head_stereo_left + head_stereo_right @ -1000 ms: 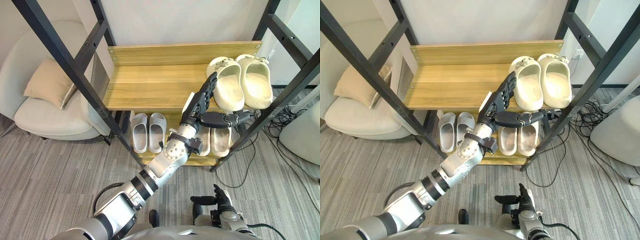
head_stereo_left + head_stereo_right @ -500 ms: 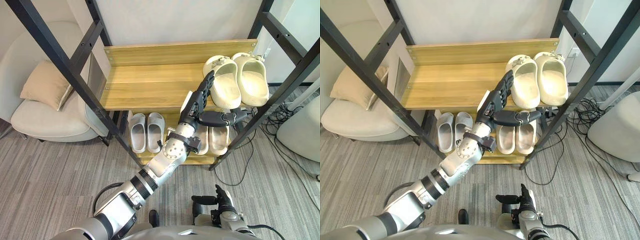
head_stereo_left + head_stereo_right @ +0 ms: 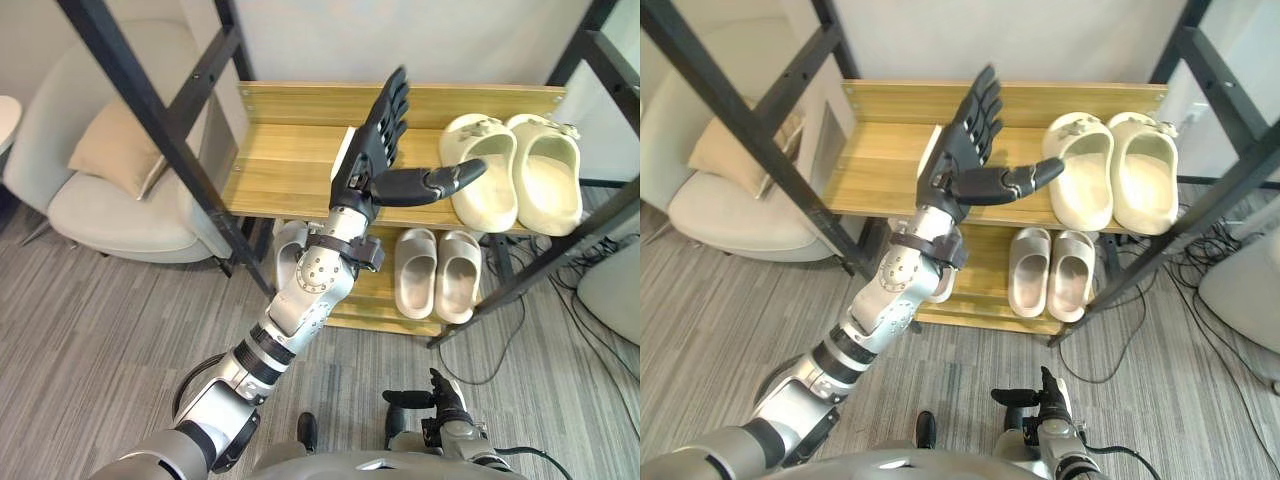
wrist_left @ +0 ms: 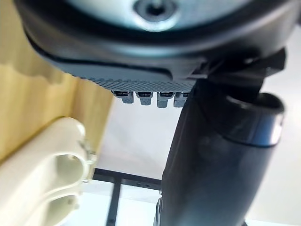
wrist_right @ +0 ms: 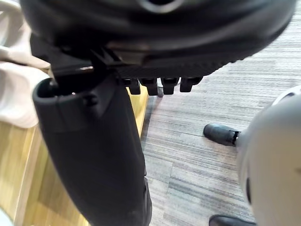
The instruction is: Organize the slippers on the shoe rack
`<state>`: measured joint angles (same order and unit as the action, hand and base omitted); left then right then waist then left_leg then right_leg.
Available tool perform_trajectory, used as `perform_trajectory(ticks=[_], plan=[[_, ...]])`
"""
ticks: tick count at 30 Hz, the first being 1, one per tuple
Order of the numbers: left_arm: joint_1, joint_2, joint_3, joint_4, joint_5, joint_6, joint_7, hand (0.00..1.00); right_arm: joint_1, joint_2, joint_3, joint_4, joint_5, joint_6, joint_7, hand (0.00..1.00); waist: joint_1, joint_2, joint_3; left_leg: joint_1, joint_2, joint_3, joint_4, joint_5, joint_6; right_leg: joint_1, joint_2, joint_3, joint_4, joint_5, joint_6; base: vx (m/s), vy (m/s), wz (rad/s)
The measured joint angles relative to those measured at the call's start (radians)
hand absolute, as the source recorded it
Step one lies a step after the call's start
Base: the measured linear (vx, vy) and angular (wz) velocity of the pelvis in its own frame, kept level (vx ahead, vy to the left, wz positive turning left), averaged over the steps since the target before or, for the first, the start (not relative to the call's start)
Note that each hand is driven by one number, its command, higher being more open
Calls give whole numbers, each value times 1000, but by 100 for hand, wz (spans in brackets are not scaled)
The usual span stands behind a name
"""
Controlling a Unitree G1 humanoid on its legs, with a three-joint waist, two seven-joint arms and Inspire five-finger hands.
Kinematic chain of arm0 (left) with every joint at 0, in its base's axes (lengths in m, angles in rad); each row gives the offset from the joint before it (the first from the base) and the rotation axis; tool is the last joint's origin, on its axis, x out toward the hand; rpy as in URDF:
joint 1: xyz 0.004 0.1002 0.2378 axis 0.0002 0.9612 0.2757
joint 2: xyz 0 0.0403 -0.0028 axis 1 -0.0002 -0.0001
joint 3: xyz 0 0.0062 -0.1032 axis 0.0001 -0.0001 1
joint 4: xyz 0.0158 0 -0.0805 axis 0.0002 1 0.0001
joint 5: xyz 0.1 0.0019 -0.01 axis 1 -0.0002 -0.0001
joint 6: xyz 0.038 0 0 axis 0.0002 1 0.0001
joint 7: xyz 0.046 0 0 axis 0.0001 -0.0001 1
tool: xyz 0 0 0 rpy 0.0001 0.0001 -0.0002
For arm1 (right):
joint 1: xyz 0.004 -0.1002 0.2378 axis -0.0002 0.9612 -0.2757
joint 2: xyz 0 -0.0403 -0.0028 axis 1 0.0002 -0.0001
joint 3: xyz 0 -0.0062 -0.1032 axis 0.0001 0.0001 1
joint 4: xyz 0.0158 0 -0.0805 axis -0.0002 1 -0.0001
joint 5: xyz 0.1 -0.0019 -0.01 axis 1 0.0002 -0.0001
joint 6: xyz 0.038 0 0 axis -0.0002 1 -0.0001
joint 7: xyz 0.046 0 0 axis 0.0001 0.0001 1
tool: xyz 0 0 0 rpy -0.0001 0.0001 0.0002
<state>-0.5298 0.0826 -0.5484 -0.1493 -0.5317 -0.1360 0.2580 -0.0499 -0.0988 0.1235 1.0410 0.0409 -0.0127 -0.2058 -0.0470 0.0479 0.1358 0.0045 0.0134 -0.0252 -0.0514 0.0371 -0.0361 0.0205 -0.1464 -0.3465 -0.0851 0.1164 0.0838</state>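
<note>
Reaching hand: we find the left hand [image 3: 366, 165] held up in front of the shoe rack [image 3: 150, 112], level with the middle of its top shelf [image 3: 285, 150].
Left hand state: fingers [image 3: 390, 105] straight and spread, thumb [image 3: 425, 184] stuck out sideways; we see nothing held in it.
Thumb direction: the tip points toward the cream clogs [image 3: 512, 180]; we cannot tell whether it touches the nearer one.
Left wrist view: we see both cream clogs [image 4: 44, 174] lying on the wooden shelf beside the thumb.
Right hand: low by the floor [image 3: 100, 330], in front of the rack; we read its fingers as relaxed and holding nothing [image 3: 440, 395].
Cream clogs: one pair, side by side at the right end of the top shelf, openings up.
Beige slippers: one pair [image 3: 438, 272], side by side on the lower shelf [image 3: 375, 295], below the clogs.
Grey slippers: on the lower shelf to the left of the beige pair, mostly hidden behind the left arm [image 3: 288, 240].
Top shelf, left and middle: bare wood.
Surroundings: we note an armchair [image 3: 120, 215] with a cushion [image 3: 110, 145] on it, left of the rack.
</note>
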Motion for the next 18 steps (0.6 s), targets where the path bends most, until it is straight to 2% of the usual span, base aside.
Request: perform_trajectory(ticks=[4,11,14,15,18], plan=[[38,1,-37,-81,-26,-11,-48,100,-19,9,39,5,0,0,12,100,38,14,-13,-10,-5,-18,5,3,4,2,-4,-14,0,-1,0,-48,12,16],[185,14,-153,-136,-152,-5,-141,100,-22,22,86,40,0,4,27,100,52,21,-38,-8,-3,-43,8,5,7,18,-1,-35,0,-3,-1,-19,-5,8],[218,25,-230,-137,-193,17,-194,100,-21,22,96,51,0,10,32,100,64,19,-53,-8,-3,-47,9,5,7,22,0,-40,0,-4,-1,3,-4,5],[252,34,-283,-136,-202,38,-235,100,-21,22,97,55,-1,10,32,100,70,18,-59,-5,-3,-52,11,5,7,28,0,-44,0,-5,-1,8,-4,6],[323,41,-338,-118,-201,76,-297,100,-22,22,110,56,-1,9,35,100,74,17,-69,-5,-3,-63,13,6,7,33,1,-55,0,-6,-2,-11,-10,11]])
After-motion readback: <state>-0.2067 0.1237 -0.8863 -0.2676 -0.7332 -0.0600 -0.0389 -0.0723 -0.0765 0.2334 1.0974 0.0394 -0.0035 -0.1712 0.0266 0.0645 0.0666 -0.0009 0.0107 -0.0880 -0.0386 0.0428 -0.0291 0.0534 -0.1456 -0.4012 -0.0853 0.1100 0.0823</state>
